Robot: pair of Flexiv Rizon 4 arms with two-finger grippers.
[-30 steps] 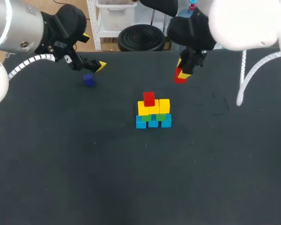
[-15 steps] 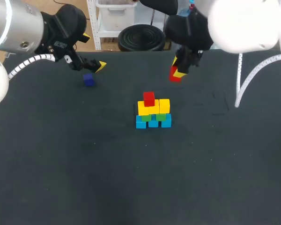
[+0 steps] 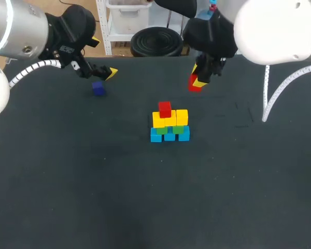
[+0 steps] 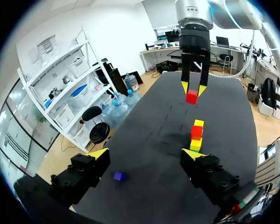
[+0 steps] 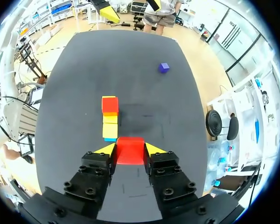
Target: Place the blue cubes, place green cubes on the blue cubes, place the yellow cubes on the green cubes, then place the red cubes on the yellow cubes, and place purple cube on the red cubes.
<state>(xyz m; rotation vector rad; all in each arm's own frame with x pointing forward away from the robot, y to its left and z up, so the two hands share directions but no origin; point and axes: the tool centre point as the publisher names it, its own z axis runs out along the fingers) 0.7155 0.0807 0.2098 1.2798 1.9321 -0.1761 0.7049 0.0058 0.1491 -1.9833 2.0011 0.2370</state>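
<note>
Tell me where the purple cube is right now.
In the head view the purple cube lies on the table's far left side, close by the open left gripper and well apart from the cube stack in the middle.

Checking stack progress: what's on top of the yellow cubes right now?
One red cube sits on the yellow cubes. The second red cube is off the stack, held in the right gripper. The yellow surface directly beneath the seated cube is covered.
</note>
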